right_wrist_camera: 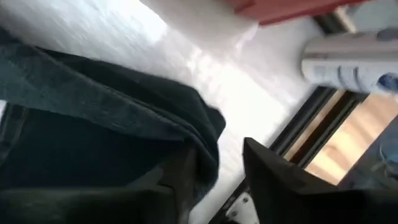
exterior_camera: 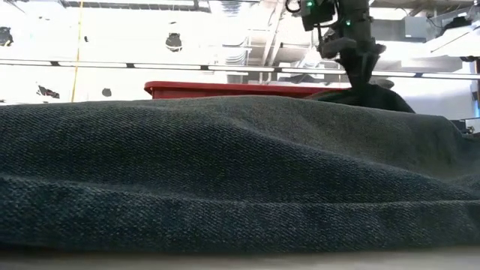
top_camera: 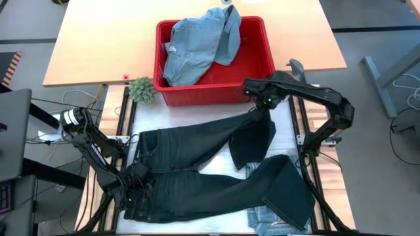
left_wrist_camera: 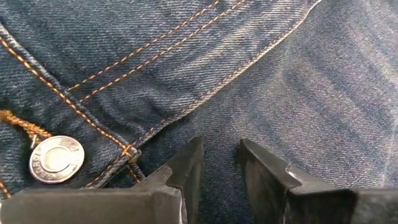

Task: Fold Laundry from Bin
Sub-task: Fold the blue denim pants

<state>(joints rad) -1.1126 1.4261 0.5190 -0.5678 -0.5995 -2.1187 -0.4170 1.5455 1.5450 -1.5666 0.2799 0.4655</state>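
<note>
Right gripper (top_camera: 257,113) hung just in front of the rectangular bright red plastic bin (top_camera: 266,40), its dark fingers (right_wrist_camera: 273,180) slightly parted with the hem of one leg of the long dark navy denim trousers (top_camera: 197,174) between them; whether they gripped the cloth or merely flanked it could not be told. That leg was lifted towards the bin and folded back over itself, while the other leg lay flat, running towards the table's near right corner. Left gripper (top_camera: 136,180) pressed down at the trousers' waistband, its fingers (left_wrist_camera: 186,174) a little apart on the denim beside a round metal button (left_wrist_camera: 56,159) and orange stitching. Light blue denim garment (top_camera: 197,42) lay heaped inside the bin, partly draped over its far rim. Another pale denim piece (top_camera: 269,216) showed under the lower trouser leg. Small green artificial plant (top_camera: 141,89) stood beside the bin's near left corner
</note>
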